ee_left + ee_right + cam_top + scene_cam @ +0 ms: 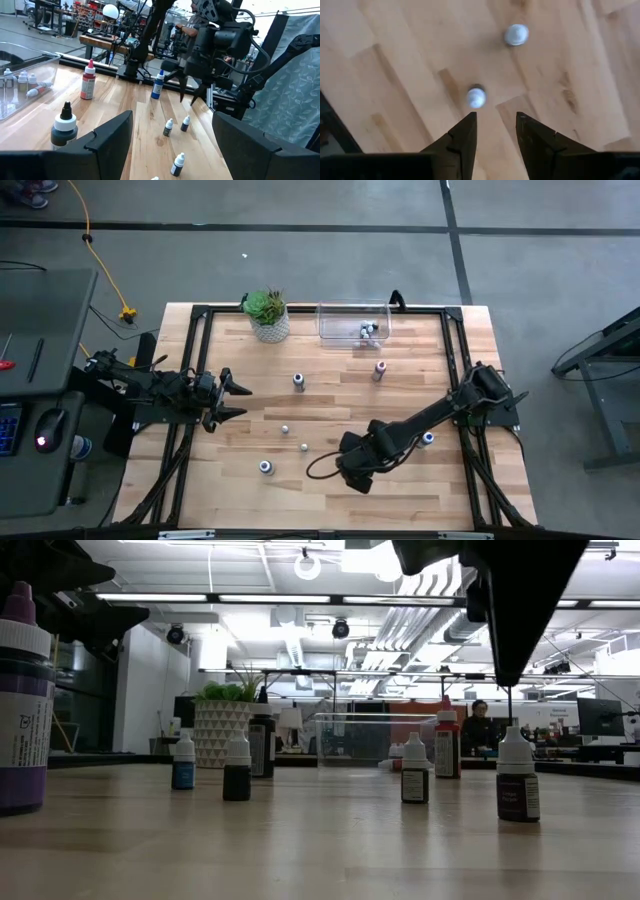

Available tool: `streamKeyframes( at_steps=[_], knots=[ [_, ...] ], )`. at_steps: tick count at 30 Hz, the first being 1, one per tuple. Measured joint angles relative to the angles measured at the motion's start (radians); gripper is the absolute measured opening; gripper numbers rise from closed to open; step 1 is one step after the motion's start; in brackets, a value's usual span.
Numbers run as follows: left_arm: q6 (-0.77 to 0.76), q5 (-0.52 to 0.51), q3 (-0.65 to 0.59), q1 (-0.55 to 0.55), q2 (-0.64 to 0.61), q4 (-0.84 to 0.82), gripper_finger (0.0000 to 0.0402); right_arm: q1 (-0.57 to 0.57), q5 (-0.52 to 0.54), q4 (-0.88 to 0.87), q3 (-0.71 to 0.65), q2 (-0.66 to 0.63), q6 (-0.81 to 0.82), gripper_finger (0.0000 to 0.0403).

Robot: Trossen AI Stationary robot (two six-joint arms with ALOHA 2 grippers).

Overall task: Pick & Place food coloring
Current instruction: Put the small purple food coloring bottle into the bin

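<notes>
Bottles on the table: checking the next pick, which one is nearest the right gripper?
The white-capped bottle just ahead of the right gripper; the others stand farther off.

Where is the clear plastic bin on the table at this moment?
In the high view, the clear plastic bin stands at the table's far edge, just right of the potted plant, with the red-topped bottle standing in front of it.
</notes>
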Motion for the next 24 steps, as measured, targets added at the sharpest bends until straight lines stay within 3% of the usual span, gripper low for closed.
streamKeyframes(
  at_steps=[12, 18, 24],
  knots=[
    [0.000, 0.000, 0.000, 0.000, 0.000, 0.000, 0.0271, 0.028, -0.030, 0.069, 0.000, 0.003, 0.028, 0.0236],
    [0.000, 0.000, 0.000, 0.000, 0.000, 0.000, 0.0271, -0.016, -0.095, 0.075, 0.000, 0.005, 0.106, 0.0245],
    [0.000, 0.000, 0.000, 0.000, 0.000, 0.000, 0.0271, -0.061, -0.094, 0.041, 0.000, 0.005, 0.171, 0.0245]
  ],
)
